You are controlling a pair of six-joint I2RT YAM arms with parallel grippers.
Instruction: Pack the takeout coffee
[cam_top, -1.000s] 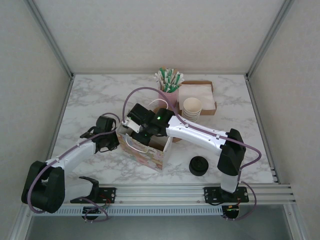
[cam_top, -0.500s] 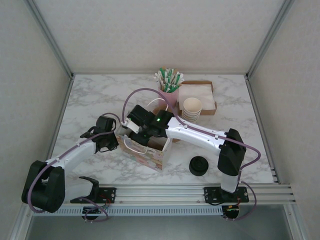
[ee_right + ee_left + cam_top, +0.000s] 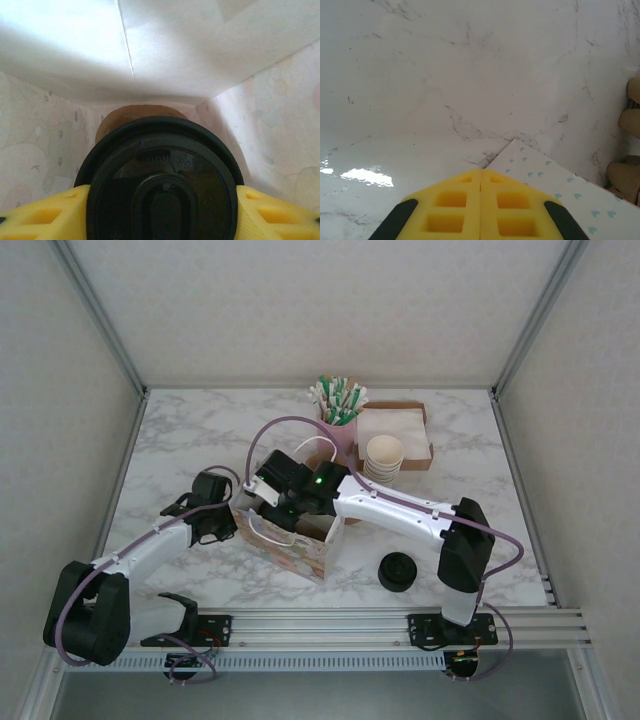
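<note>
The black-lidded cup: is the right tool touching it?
Touching. Right wrist view: fingers of the right tool press both sides of the cup, no gap.

Inside bag (image 3: pixel 300 543): right gripper (image 3: pixel 160 210) clamping coffee (image 3: pixel 160 170), paper walls closing in on both sides of lid, little room showing around it.
Right arm (image 3: pixel 390 505) stretching over bag's right side, blocking approach there.
Left gripper (image 3: pixel 481 200), fingers pressed together, sitting at bag's left rim.
Straw cup (image 3: pixel 341 432), cups (image 3: pixel 384 455), box (image 3: pixel 400 425) crowding behind bag.
Lids (image 3: pixel 397 571) lying right-front of bag.
Table (image 3: pixel 190 430) lying open left-behind bag.
</note>
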